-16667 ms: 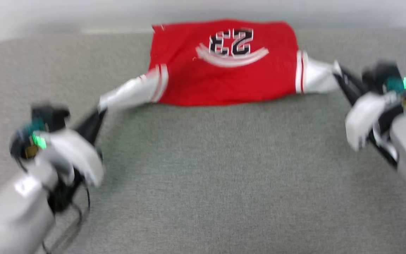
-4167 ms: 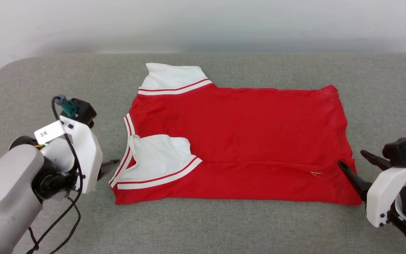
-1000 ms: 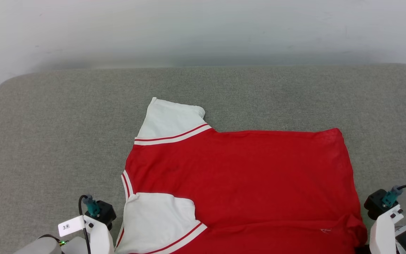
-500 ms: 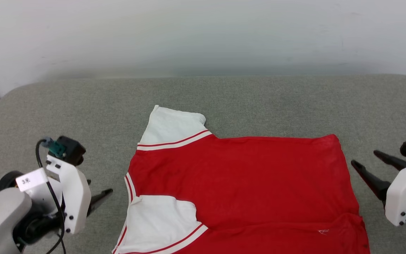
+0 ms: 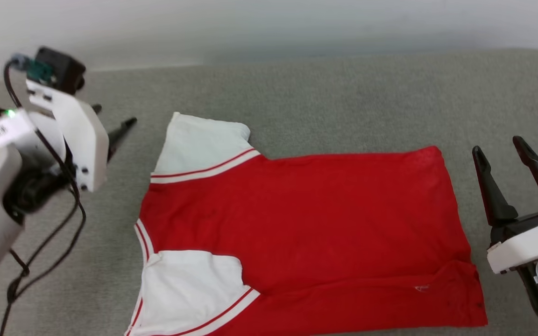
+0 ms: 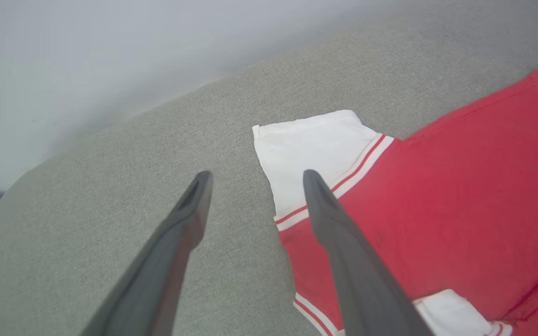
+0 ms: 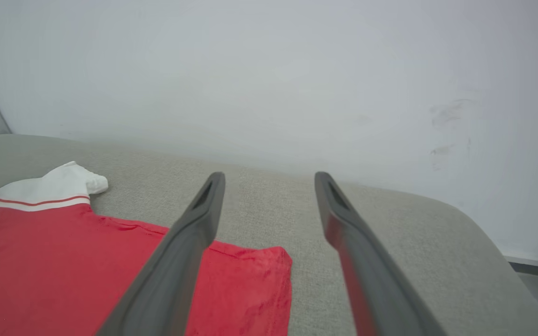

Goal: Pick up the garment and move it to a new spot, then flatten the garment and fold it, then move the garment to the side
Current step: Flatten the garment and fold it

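Observation:
The garment, a red shirt, lies spread flat on the grey cushioned surface. Its far white sleeve sticks out to the back left, and its near white sleeve is folded onto the red body. My left gripper hovers open and empty to the left of the far sleeve. In the left wrist view the left gripper points at that sleeve. To the right of the hem, my right gripper stands open and empty, apart from the cloth. In the right wrist view the right gripper is above the garment's corner.
A pale wall rises behind the surface. The surface's rounded right end drops off toward the floor. A black cable hangs from my left arm. Bare grey surface lies behind and on both sides of the shirt.
Both grippers have let go of the garment's near edge, opened wide and lifted away to its sides. The head view has shifted, so the shirt sits differently in the picture.

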{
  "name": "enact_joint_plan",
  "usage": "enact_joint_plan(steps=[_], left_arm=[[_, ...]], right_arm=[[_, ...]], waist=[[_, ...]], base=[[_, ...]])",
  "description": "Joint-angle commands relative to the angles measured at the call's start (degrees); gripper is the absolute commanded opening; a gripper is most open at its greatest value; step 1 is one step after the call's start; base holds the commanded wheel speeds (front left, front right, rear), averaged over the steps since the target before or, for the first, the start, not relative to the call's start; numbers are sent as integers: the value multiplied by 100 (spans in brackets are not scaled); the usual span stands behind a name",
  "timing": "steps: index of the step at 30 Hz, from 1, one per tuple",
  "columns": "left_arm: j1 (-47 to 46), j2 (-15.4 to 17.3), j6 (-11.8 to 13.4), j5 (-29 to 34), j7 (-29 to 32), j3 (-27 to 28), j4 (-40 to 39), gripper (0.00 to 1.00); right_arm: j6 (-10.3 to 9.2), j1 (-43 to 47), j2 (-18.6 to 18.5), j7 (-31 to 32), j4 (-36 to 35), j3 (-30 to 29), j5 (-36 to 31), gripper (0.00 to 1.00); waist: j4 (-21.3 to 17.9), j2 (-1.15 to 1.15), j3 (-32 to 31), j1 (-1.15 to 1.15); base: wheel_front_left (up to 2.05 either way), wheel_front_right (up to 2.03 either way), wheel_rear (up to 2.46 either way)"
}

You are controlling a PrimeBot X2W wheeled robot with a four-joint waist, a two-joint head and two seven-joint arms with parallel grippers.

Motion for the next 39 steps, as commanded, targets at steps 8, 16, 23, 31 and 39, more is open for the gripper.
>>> enact_joint_plan(steps=[8, 16, 23, 31, 39], left_arm=[[-1141, -259, -146, -248, 1298, -38, 657, 100], [-1910, -348, -79, -419, 2649, -195, 1159, 100], [-2016, -277, 20, -170, 3103, -487, 1609, 100], [-1597, -247, -119, -325, 3233, -617, 1742, 4], [-1557, -307, -282, -327, 2840, -548, 1634, 0]], right_arm=[[-2, 219, 619, -137, -662, -175, -527, 100], [-3, -73, 759, -212, -755, -6, -538, 100], [-2, -260, 787, -333, -618, 146, -526, 100], [-3, -313, 729, -391, -482, 90, -470, 100], [-3, -654, 455, -151, -624, -7, -619, 100]], waist=[[-569, 0, 1097, 0], [-929, 0, 1793, 0], [-1130, 0, 2093, 0], [-1138, 0, 2048, 0], [-987, 0, 1791, 0]], base=[[0, 0, 0], [0, 0, 0], [0, 0, 0], [0, 0, 0], [0, 0, 0]])
